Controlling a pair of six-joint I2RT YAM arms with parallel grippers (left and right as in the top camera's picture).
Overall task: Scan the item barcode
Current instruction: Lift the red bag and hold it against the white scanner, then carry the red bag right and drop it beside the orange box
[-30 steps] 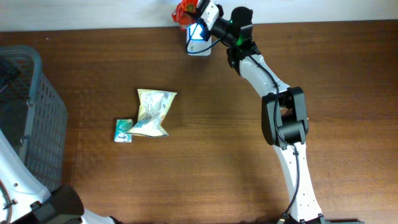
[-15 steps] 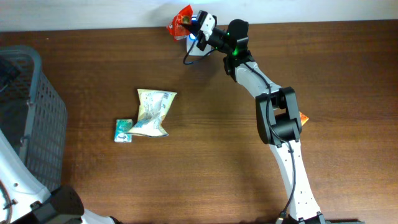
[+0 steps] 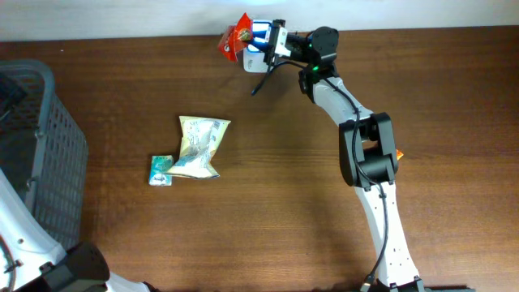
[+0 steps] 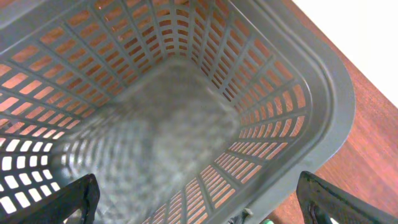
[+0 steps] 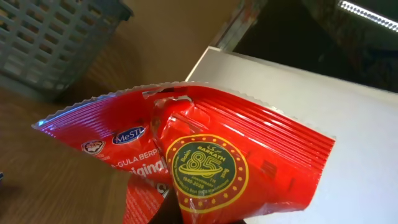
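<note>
2 tools, 1 item in hand. Right tool (image 3: 253,39) is pressed together, pinching the red packet (image 3: 236,36) and holding it off the table (image 3: 268,203) at the 12 o'clock rim, probably so a printed face can be turned toward a reader. Left tool (image 4: 199,208) is spread wide, hanging over the basket (image 4: 323,87) at 9 o'clock, seemingly parked clear of the work. Cream packet (image 3: 199,146) and green packet (image 3: 160,169) lie touching, toward 9 o'clock of centre, likely waiting their turn.

Hidden: no barcode shows. The right wrist view gives only the logo face, its lower part cut off. The white scanner can be identified at the 12 o'clock rim, by the red packet. An orange scrap (image 3: 396,154) peeks from behind the right arm at 3 o'clock and cannot be identified.
</note>
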